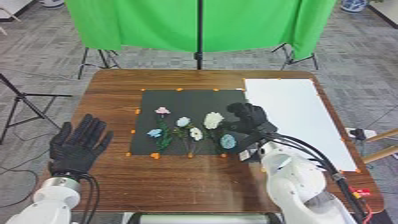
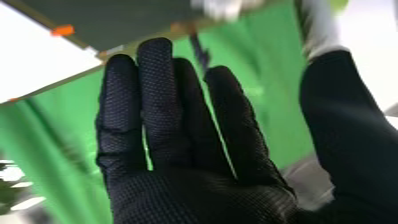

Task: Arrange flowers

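Observation:
Several artificial flowers lie on the dark mat [image 1: 169, 100]: a pink one [image 1: 162, 110], a light blue one [image 1: 155, 133], a pale one [image 1: 183, 122], small white one [image 1: 196, 133], a larger white one [image 1: 213, 120] and a blue one [image 1: 228, 141]. My right hand [image 1: 250, 120] is over the mat's right edge, beside the larger white flower. In the right wrist view, the right hand [image 2: 178, 150] has its fingers straight and its thumb apart. My left hand [image 1: 78, 145] is at the table's left side, fingers straight and spread.
A white sheet [image 1: 298, 110] lies on the right of the brown table [image 1: 178, 185], its left part beside the right hand. Orange tape pieces [image 1: 155, 156] mark the mat's edges. A green cloth [image 1: 240, 25] hangs behind the table.

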Available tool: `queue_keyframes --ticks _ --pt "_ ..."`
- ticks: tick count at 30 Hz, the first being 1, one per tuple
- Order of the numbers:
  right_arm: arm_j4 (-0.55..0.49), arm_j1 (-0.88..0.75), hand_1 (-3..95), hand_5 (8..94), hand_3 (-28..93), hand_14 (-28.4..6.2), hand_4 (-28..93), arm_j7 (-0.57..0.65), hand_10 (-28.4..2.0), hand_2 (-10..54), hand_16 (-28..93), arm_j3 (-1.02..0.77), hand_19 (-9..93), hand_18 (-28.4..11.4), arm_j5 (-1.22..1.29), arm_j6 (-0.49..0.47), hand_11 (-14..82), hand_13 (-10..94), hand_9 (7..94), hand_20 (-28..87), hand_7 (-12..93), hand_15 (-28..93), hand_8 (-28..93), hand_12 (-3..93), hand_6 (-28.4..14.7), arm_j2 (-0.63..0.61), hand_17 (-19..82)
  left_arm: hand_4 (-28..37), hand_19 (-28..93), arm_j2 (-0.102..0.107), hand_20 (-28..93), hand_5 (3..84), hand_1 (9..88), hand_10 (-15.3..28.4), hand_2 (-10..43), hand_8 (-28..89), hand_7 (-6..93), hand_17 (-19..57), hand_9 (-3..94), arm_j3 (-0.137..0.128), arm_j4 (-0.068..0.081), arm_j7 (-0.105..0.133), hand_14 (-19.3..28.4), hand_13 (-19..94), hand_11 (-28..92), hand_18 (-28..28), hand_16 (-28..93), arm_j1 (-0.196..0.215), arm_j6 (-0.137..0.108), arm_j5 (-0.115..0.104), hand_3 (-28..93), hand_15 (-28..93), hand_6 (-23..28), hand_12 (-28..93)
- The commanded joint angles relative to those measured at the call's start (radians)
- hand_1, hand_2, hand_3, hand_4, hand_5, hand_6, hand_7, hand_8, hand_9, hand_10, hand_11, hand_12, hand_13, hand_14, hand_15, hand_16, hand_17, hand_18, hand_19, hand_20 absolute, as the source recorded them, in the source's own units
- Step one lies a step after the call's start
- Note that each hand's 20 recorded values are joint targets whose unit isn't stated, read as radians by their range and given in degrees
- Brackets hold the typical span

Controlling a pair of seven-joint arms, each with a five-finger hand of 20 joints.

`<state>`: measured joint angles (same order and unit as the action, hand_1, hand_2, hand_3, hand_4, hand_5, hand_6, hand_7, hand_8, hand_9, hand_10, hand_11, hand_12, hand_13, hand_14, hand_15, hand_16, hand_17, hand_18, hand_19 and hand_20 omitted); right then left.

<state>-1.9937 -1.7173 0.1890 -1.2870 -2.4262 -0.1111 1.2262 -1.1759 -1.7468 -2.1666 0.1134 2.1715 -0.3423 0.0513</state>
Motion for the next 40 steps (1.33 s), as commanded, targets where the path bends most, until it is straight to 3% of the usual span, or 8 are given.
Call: queue_keyframes --ticks 1,4,9,11,20,25,29,40 --pt "-0.010 0.040 26.3 45.1 75 -17.1 -27 0.051 -19.5 5.6 14 -0.213 56 -19.6 0.540 0.002 13.1 40 45.0 19 15 36 -11 16.2 -6.9 0.118 20 -28.2 32 0.032 17 47.3 29.9 14.4 13.9 -10 15.1 -3.5 40.6 -0.055 0.034 -0.089 14.1 31 20 13.3 -7 0.007 0.012 0.150 73 40 8.5 12" --pt "-0.020 0.052 26.5 44.6 76 -17.0 -27 0.077 -18.8 6.9 14 -0.279 50 -19.0 0.777 0.011 11.5 37 43.0 17 16 31 -11 15.3 -6.5 0.135 18 -28.2 32 0.043 17 46.7 28.2 14.6 15.7 -9 14.0 -3.7 39.7 -0.074 0.056 -0.093 14.3 31 19 13.3 -6 -0.018 0.052 0.213 71 38 8.7 12" --pt "-0.025 0.028 25.7 45.1 76 -16.8 -27 0.140 -18.3 8.0 15 -0.346 44 -18.5 0.957 0.043 10.0 36 42.0 17 16 26 -11 14.5 -5.5 0.175 17 -28.3 30 -0.007 15 45.3 26.5 14.6 16.6 -8 10.5 -3.7 37.4 -0.097 0.076 -0.125 14.2 28 15 12.9 -6 -0.020 0.110 0.362 71 32 8.9 11" --pt "-0.024 0.015 25.7 46.9 76 -16.8 -26 0.148 -18.3 8.5 15 -0.362 43 -18.5 0.999 0.014 10.1 36 43.2 17 17 26 -11 14.5 -5.1 0.191 17 -28.3 29 0.004 14 44.5 26.9 14.6 15.9 -8 9.5 -3.7 36.6 -0.095 0.082 -0.102 14.0 27 14 12.6 -6 -0.009 0.125 0.313 71 30 8.7 11" --pt "-0.019 0.025 24.7 47.2 76 -16.9 -26 0.125 -17.8 9.4 17 -0.353 40 -18.6 1.005 -0.020 8.4 36 42.9 18 16 23 -12 14.0 -5.0 0.241 17 -28.3 26 0.050 13 42.4 27.2 13.6 14.7 -7 7.2 -3.2 33.8 -0.102 0.121 -0.081 12.8 25 11 12.2 -6 -0.059 0.128 0.317 71 23 8.0 10" --pt "-0.036 0.021 24.2 47.0 76 -16.8 -26 0.106 -17.9 9.5 17 -0.350 39 -18.6 1.020 -0.025 8.3 36 42.7 19 16 22 -12 14.0 -5.0 0.244 16 -28.3 26 0.068 13 42.2 27.4 13.5 14.5 -7 7.1 -3.1 33.6 -0.102 0.125 -0.022 12.8 25 11 12.1 -5 -0.098 0.132 0.312 71 22 8.1 10" --pt "-0.038 0.062 23.6 46.5 76 -16.7 -26 0.061 -17.8 9.4 17 -0.343 39 -18.5 1.058 -0.052 8.0 35 42.5 19 15 22 -12 13.9 -5.0 0.219 16 -28.3 26 0.119 14 42.7 27.9 13.6 14.3 -7 8.3 -3.4 33.8 -0.101 0.109 0.060 13.8 26 12 12.4 -4 -0.139 0.099 0.290 71 26 8.2 11" --pt "-0.089 0.015 22.5 45.5 76 -16.2 -26 0.032 -17.4 9.3 18 -0.353 36 -18.4 1.078 -0.059 7.2 35 42.0 19 14 19 -11 14.1 -5.1 0.222 16 -28.3 26 0.084 14 45.1 28.7 14.2 14.4 -8 11.0 -3.3 37.4 -0.131 0.053 0.105 14.3 29 15 12.8 -4 -0.107 0.116 0.314 72 30 8.7 12"
